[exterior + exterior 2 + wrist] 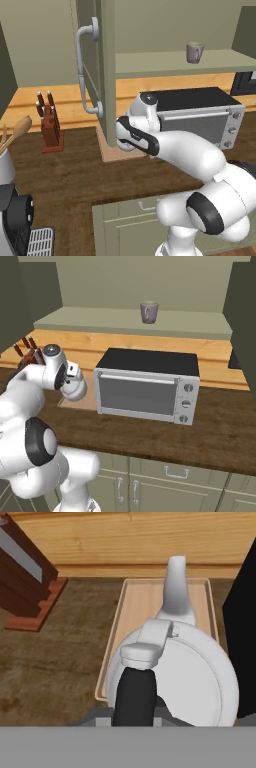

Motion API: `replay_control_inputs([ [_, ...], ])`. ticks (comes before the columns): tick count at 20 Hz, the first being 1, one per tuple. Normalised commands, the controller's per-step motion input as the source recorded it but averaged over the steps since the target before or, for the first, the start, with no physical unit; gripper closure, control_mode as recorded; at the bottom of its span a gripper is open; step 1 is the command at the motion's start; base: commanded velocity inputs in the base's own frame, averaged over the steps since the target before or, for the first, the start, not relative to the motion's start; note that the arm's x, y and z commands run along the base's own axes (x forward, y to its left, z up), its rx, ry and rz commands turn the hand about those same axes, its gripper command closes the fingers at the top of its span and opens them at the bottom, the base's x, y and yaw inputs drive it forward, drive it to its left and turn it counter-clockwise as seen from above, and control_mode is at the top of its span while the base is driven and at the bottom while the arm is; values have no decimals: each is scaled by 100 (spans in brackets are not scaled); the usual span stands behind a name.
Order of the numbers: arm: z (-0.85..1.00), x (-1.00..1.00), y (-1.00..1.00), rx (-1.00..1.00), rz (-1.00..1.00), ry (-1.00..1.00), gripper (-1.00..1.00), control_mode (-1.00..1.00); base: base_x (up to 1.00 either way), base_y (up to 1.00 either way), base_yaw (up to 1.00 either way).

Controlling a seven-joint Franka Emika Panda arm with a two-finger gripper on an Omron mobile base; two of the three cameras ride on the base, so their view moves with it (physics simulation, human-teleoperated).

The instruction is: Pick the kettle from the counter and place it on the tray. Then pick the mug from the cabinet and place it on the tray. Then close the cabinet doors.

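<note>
- Tool: closed on the dark handle of the kettle, seen from above in the hand view.
- Kettle: held over the tray's 6 o'clock edge, spout toward 12; releasing here risks it straddling the rim and tipping.
- Toaster oven: just beside at 3 o'clock; sideways drift could knock it.
- Mug: on the cabinet shelf.

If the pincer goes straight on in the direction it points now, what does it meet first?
Probably the tray: the pincer, shut on the kettle by its dark handle, points down at that board, though the kettle's height above it is unclear.
</note>
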Motion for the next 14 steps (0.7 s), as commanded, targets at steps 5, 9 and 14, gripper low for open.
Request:
replay_control_inputs([
  [5, 0, 34, 0, 0, -1, 0, 100, -100, 0, 0, 0],
  [9, 0, 32, 2, 0, -1, 0, 100, -100, 0, 0, 0],
  [14, 0, 39, 8, 0, -2, 0, 100, -100, 0, 0, 0],
])
